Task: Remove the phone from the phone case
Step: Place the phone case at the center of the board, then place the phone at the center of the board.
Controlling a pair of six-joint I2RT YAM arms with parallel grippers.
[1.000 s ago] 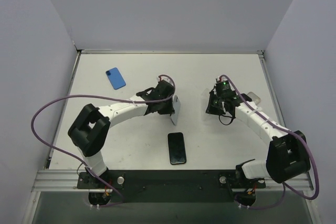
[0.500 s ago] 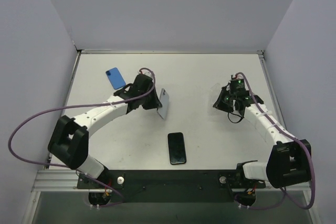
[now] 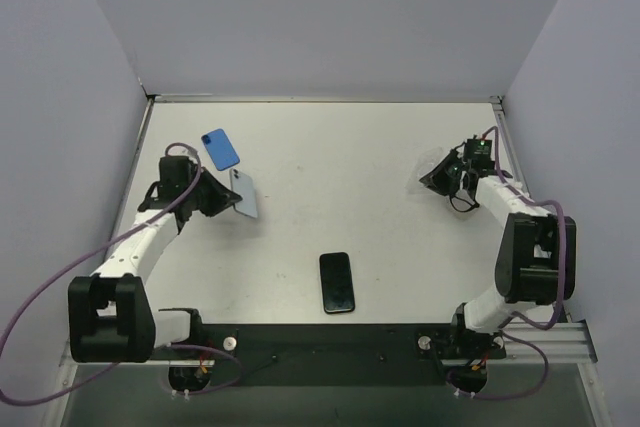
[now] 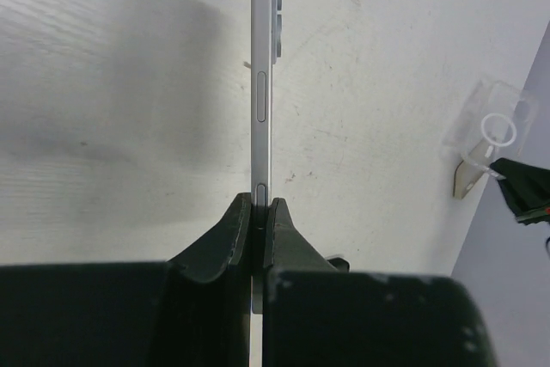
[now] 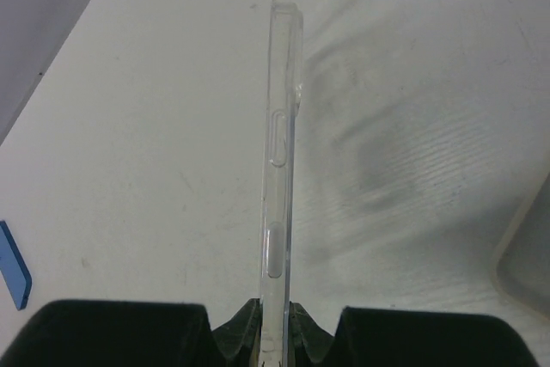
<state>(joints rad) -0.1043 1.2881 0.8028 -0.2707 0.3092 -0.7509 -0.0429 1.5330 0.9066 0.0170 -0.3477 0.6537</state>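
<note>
The left gripper [image 4: 258, 212] pinches the silver phone [image 4: 262, 83] by its faces near the table's left edge, a grip that probably suits something stiff and slick, while the right gripper [image 5: 275, 311] nips the light, likely bendy clear phone case [image 5: 279, 126] near the right edge.

Silver phone [image 4: 261, 83] bare, edge-on, clear case [image 5: 279, 169] empty, well apart

The middle of the bench [image 3: 350, 167] is left open; room is taken by a blue phone [image 3: 220, 149] near the far-left corner and a black phone [image 3: 337, 282] at the near edge.
</note>
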